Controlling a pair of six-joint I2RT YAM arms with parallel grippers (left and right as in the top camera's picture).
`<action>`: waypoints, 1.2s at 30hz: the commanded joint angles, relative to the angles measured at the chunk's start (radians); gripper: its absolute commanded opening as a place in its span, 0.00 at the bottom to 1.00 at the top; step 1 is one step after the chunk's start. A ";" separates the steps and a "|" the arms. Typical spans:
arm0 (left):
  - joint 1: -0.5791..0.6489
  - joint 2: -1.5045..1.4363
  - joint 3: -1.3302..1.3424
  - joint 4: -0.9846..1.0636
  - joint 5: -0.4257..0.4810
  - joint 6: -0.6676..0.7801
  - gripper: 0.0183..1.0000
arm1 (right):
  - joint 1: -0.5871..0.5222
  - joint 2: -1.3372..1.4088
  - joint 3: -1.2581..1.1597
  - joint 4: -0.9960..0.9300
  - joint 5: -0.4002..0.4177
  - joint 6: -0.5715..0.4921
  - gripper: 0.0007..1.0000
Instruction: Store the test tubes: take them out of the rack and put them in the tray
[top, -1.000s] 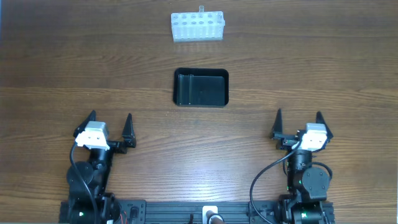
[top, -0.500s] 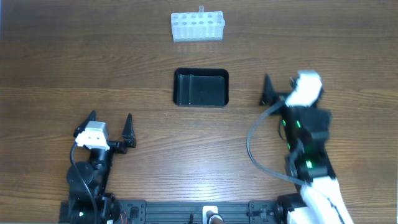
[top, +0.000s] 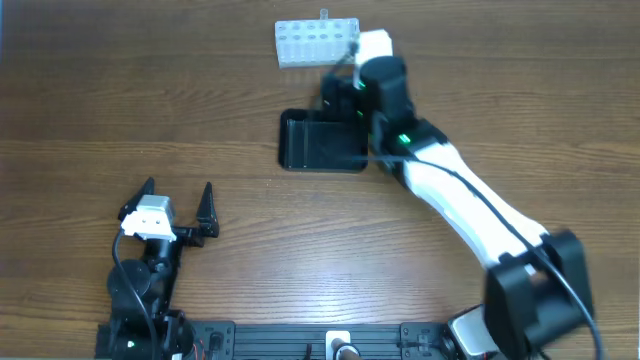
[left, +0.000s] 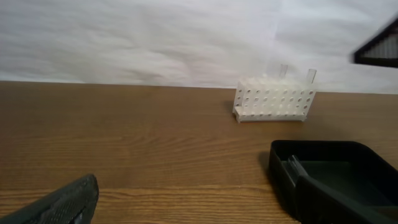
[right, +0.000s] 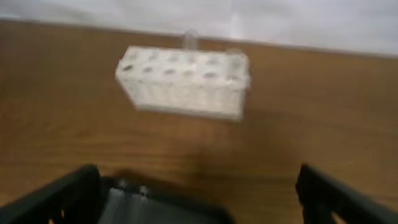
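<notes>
Subject of inspection: the test tubes (left: 283, 70), clear and slender. Two stand upright in the white rack (left: 273, 99), their tops rising above its perforated upper face toward one end of the back row. The remaining holes appear unoccupied, though the right wrist view is too soft to confirm this. The rack sits at the far side of the table (top: 100, 100), just beyond the black tray (top: 296, 158), with a strip of bare wood between them. The uncovered part of the tray holds tubes along its left side, so storage is judged already begun. The right gripper (right: 196, 177) hangs over the far edge of the tray, faces the rack and is short of it. Its fingers are spread wide and hold nothing. The left gripper (top: 178, 188) is likewise spread and empty. It sits near its own base, well apart from rack and tray. Step in hand, as assessed: the approach to another tube. The next move calls for bringing the right gripper above the nearer tube top, aligning its fingers on either side, then descending and closing gently. A straight lift should follow, so the light rack is not dragged or tipped. Risk noted: the tubes are smooth and thin, and an off-centre pinch could let one slip.
</notes>
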 joint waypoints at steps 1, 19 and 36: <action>0.003 -0.006 -0.005 -0.002 0.017 -0.014 1.00 | 0.032 0.158 0.210 -0.054 0.048 0.064 0.99; 0.003 -0.006 -0.005 -0.002 0.017 -0.014 1.00 | 0.049 0.660 0.826 -0.201 0.188 0.063 0.99; 0.003 -0.006 -0.005 -0.002 0.017 -0.014 1.00 | 0.032 0.745 0.849 -0.093 0.211 0.047 0.95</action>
